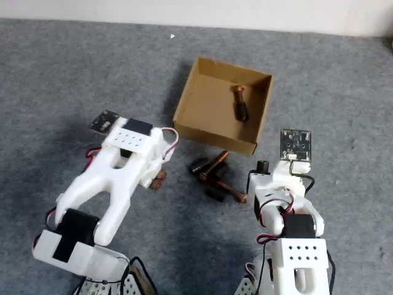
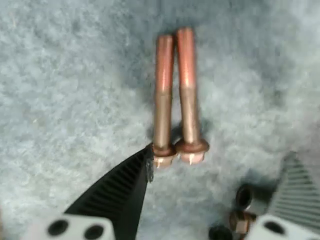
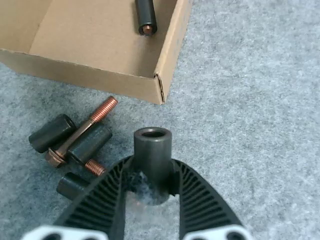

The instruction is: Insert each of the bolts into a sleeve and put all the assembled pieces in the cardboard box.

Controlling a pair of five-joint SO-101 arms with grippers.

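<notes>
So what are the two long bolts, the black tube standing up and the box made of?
The bolts look like metal with a coppery coating: reddish-brown, shiny along the shaft. The tube is probably dark steel: matte black, smooth thick wall. The box is brown cardboard: dull, folded corner.

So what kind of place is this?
Probably a small robot practice table, maybe in a lab. Grey carpet covers it, two white arms sit side by side, and a cardboard box stands near loose bolts and sleeves.

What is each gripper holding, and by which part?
Right gripper: a black sleeve, upright, clamped around its lower half. Left gripper: nothing; open over two bolts.
</notes>
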